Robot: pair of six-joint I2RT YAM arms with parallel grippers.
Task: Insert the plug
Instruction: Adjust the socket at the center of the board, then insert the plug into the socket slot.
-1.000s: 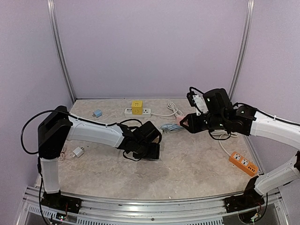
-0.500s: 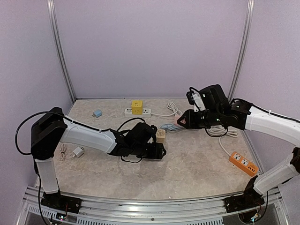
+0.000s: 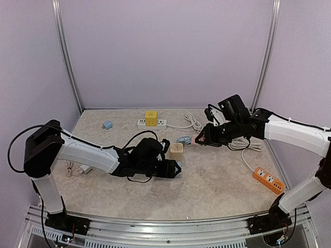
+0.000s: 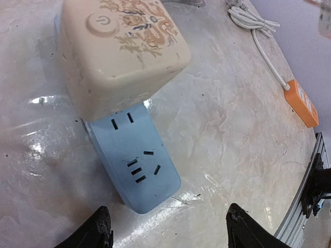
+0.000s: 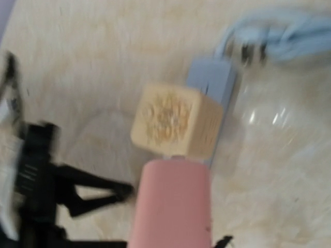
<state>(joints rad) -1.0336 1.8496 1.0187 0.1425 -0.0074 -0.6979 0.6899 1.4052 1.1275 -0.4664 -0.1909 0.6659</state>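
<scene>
- The left arm's fingers (image 4: pixel 98 230) are spread wide and grip nothing; they sit low over the marbled worktop (image 3: pixel 222 181), just short of the near end of the flat pale-blue power strip (image 4: pixel 137 165)
- A cream cube-shaped adapter with a printed top (image 4: pixel 121 49) is seated on the far half of the strip; the sockets on the strip's near half are bare
- The right arm's fingers (image 3: pixel 200 139) are closed on the pink plastic plug (image 5: pixel 170 206), carried above the worktop; in the overhead view it is to the right of the cube and apart from it; the right wrist view is blurred, with the plug pointing at the cube
- The strip's pale-blue cable (image 5: pixel 274 36) lies bunched beyond it
- An orange power strip (image 3: pixel 268 180) lies well apart near the right edge; a yellow cube socket (image 3: pixel 150 117) sits on a white strip (image 3: pixel 161 123) at the back
</scene>
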